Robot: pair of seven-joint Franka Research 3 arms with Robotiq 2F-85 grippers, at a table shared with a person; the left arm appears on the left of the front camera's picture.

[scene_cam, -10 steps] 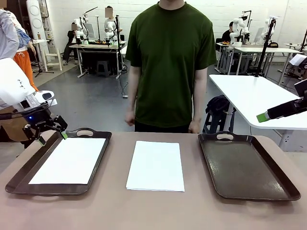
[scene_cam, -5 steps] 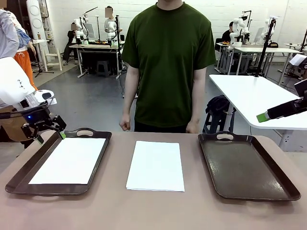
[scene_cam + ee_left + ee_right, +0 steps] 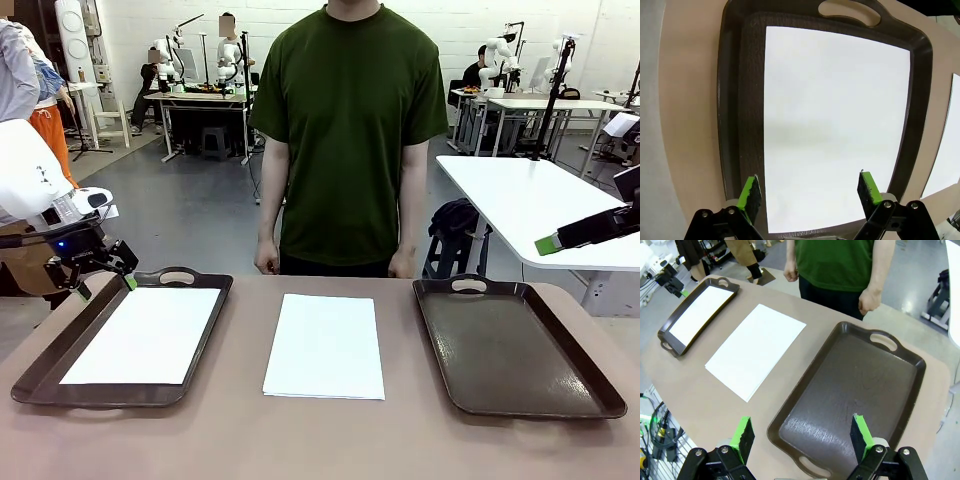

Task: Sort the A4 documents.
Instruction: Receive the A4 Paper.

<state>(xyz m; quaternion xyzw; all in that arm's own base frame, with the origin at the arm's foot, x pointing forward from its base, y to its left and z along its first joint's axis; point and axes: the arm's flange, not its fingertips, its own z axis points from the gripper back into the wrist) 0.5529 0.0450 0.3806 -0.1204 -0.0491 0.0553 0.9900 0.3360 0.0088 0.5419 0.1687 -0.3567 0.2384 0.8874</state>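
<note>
Your table [image 3: 320, 440] spreads beneath both claws. The person [image 3: 350, 130] stands at its far edge, facing them, with both hands hanging at the table's rim.

Two dark brown trays lie flat on the table. The left tray [image 3: 38, 372] sits directly under your left gripper [image 3: 809, 190]. The right tray [image 3: 855, 390], bare inside, lies ahead of and below your right gripper [image 3: 802, 435], well apart from its pads.

One A4 sheet [image 3: 835, 125] lies flat inside the left tray, covering most of the floor. In the left wrist view it spans the gap between the left claw's fingers and runs on ahead of them. The other A4 documents [image 3: 325, 345] lie bare on the table between the trays. From the right claw they are ahead and off to its left. I cannot tell how many sheets are there.

Your left claw hangs over the left tray's far outer corner, jaws spread wide, gripping nothing. Your right claw hangs high off the right tray's outer side, jaws also spread wide, with nothing between the pads.
</note>
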